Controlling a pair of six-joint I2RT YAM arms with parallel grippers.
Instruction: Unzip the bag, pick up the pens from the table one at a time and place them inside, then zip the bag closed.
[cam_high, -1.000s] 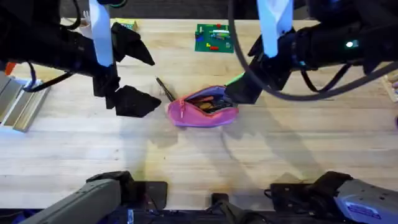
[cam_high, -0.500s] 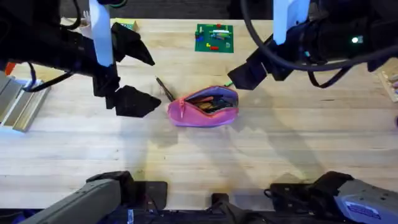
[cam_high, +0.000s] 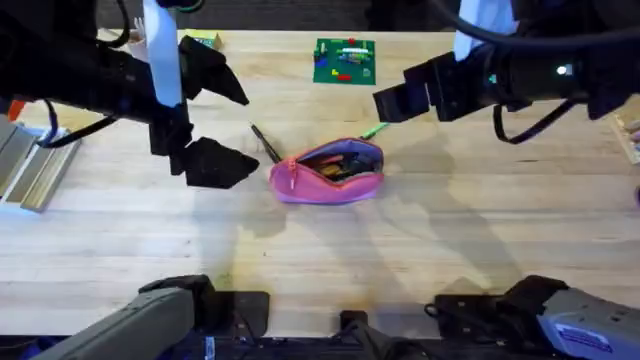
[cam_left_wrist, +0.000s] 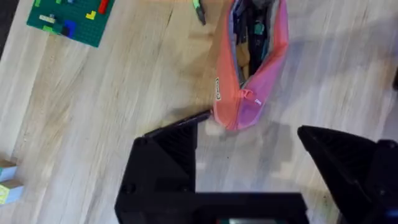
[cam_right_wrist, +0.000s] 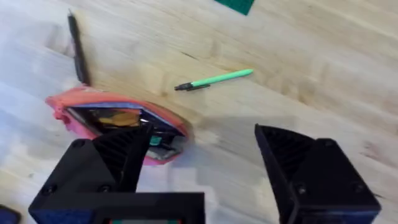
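The table (cam_high: 420, 250) is hard and flat. The pink bag (cam_high: 330, 172) lies open in the middle; it looks soft and floppy. The green pen (cam_right_wrist: 214, 79) lies at its 1 o'clock, the black pen (cam_high: 266, 143) at 10, both thin and light: pinch mid-shaft. The left gripper (cam_left_wrist: 249, 162) and right gripper (cam_right_wrist: 199, 162) have fingers apart, holding nothing.

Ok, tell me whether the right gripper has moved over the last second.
Yes. The right gripper has pulled back from the bag, to the right, open and empty.
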